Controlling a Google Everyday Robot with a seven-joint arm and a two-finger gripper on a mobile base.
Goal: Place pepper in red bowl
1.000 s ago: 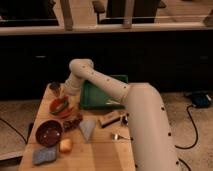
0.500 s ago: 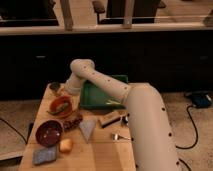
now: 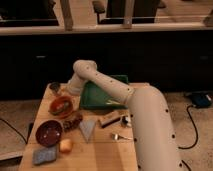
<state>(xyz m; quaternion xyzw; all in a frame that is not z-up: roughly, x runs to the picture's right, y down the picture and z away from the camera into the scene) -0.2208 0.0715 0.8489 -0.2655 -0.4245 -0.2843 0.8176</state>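
Note:
The red bowl (image 3: 60,106) stands on the left part of the wooden table (image 3: 100,150). A small greenish, elongated pepper (image 3: 62,105) shows inside it. My gripper (image 3: 69,96) is at the end of the white arm, just above the bowl's far right rim. The arm reaches in from the lower right, bends at an elbow (image 3: 84,67) and comes down toward the bowl. The gripper does not touch the pepper.
A darker maroon bowl (image 3: 49,132) sits in front of the red one. A pale yellow lump (image 3: 65,145) and a grey-blue sponge (image 3: 44,155) lie near the front edge. A green tray (image 3: 97,97), a small can (image 3: 55,88), a grey cloth (image 3: 87,128), a brown bar (image 3: 109,119) and a utensil (image 3: 120,136) are also on the table.

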